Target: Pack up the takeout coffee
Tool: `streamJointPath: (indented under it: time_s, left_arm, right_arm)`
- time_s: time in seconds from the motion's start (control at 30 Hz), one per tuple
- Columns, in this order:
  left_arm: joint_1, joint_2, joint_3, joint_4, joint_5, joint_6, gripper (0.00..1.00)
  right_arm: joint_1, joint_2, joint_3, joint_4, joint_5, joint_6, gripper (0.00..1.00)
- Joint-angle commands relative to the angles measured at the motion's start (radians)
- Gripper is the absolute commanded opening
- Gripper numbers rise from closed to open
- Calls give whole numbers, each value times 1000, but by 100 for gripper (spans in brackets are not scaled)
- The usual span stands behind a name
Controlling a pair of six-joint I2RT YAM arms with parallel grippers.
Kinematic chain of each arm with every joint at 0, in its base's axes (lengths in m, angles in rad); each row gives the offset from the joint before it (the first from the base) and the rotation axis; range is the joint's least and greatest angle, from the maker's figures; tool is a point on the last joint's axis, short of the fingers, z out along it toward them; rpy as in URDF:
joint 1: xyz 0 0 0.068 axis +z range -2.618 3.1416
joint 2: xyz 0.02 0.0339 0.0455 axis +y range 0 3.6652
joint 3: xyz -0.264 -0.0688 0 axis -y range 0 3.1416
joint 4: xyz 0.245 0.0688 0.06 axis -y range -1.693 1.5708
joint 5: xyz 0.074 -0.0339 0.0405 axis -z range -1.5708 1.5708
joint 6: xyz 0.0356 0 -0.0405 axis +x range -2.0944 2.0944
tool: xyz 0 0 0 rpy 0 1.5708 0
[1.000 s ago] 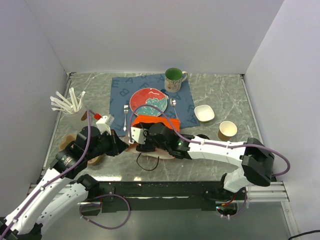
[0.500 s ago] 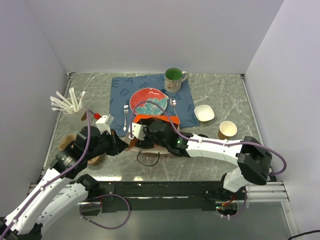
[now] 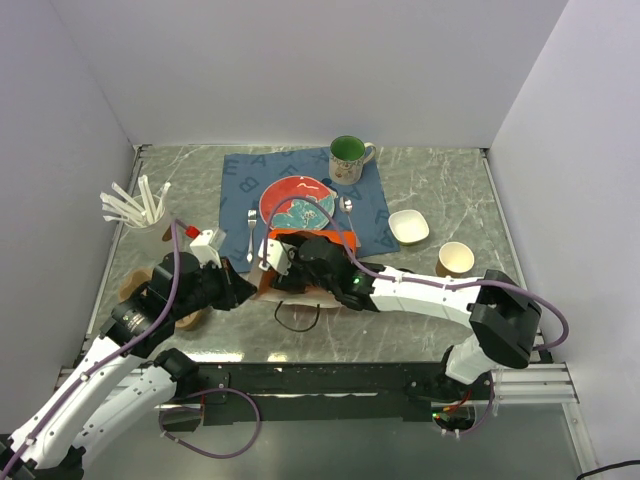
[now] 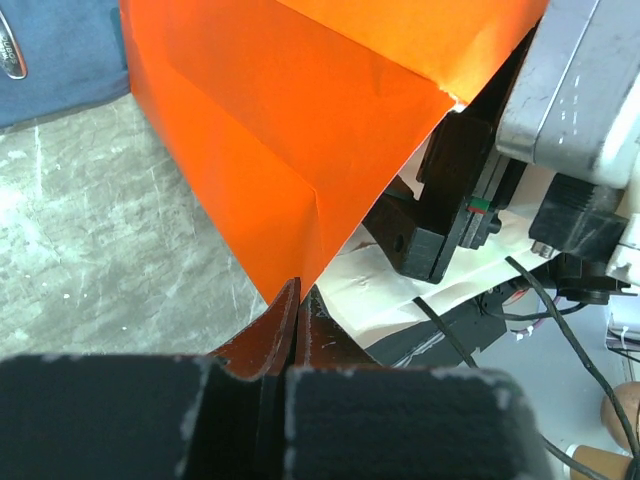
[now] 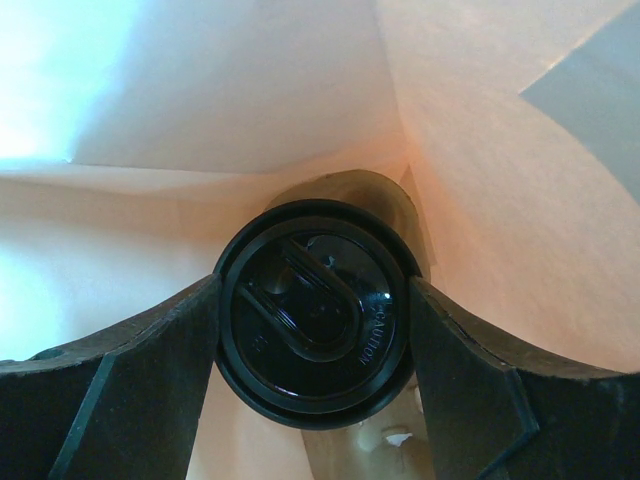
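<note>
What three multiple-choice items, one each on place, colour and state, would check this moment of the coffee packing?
1. Where is the takeout coffee? A on the plate; B inside the orange bag; C beside the straws.
2. What colour is the mug inside? A green; B white; C yellow.
3. How is the right hand? A open, empty; B out of view; C shut on the takeout coffee.
Answers: 1 B, paper walls surround it in the right wrist view; 2 A, green shows from above; 3 C, both fingers press its sides.
</note>
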State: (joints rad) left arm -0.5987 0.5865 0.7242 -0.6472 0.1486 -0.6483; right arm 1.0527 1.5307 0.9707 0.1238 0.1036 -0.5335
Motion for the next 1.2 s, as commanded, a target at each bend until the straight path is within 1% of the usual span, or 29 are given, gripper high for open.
streamJointPath:
  time_s: [0.0, 0.1, 0.17, 0.3, 0.47, 0.57, 0.67, 0.8, 0.9, 0.97, 1.1, 1.17]
  left_arm:
    - [-1, 9, 26, -11, -4, -11, 1]
    - [-1, 24, 35, -5, -7, -7, 1]
    - [-1, 29, 38, 0, -12, -2, 1]
    - [-1, 42, 31, 18, -35, 4, 1]
    - [-1, 42, 15, 29, -46, 9, 1]
    - [-1, 35, 8, 43, -31, 12, 1]
    - [-1, 35, 1, 55, -17, 18, 1]
    - [-1, 36, 6, 54, -3, 22, 1]
    - [0, 39, 20, 50, 9, 32, 1]
    - [-1, 39, 30, 49, 5, 36, 1]
    - [-1, 42, 53, 44, -23, 32, 1]
    - [-1, 33, 47, 44, -58, 19, 1]
  right_arm:
    - [-20, 8, 33, -24, 39, 49, 35]
    - [-22, -13, 51, -36, 41, 37, 35]
    - [-20, -27, 66, -76, 24, 33, 35]
    - [-20, -104, 74, -167, -21, -3, 35]
    - [-26, -197, 33, -274, -30, -40, 35]
    - [-46, -233, -3, -274, -15, -57, 35]
    - [-88, -238, -13, -283, -4, -72, 35]
    - [-114, -233, -23, -280, -45, -128, 35]
    - [-105, -236, -9, -335, -134, -186, 34]
    - [-86, -228, 9, -354, -163, -191, 34]
    - [-62, -193, 57, -380, -147, -184, 33]
    - [-62, -190, 62, -375, -133, -192, 34]
